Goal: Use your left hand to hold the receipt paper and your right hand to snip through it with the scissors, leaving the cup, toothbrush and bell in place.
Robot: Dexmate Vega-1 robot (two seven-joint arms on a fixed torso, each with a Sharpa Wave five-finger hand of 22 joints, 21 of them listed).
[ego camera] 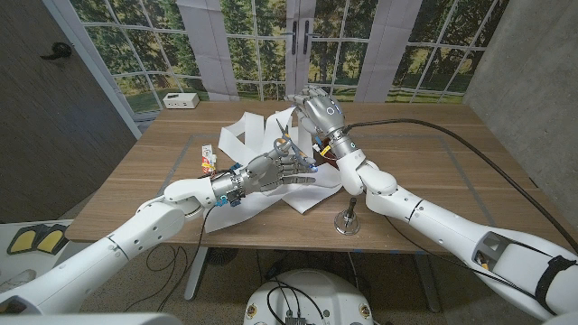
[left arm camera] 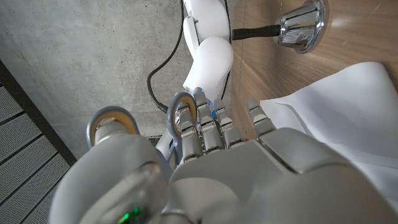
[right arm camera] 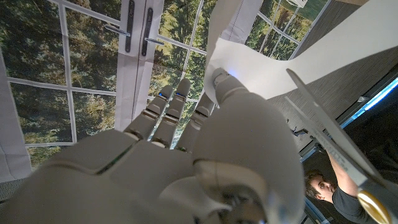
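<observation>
Head view: left robot hand [ego camera: 275, 169] grips the scissors above the bench [ego camera: 433, 153]; right robot hand [ego camera: 321, 113] raised behind it.
Left wrist view: bell [left arm camera: 302, 23] close by.
Right wrist view: right robot hand clamped on the paper strip, scissors [right arm camera: 329, 140] blades beside it.
Risk: paper slips sideways, so the blades miss.

Even, soft indoor light; faint shadows on the counter [ego camera: 433, 153]. The bell [left arm camera: 303, 23] beyond the left fingers [left arm camera: 211, 127] glints. Wrist views blur close up, bending at edges.
</observation>
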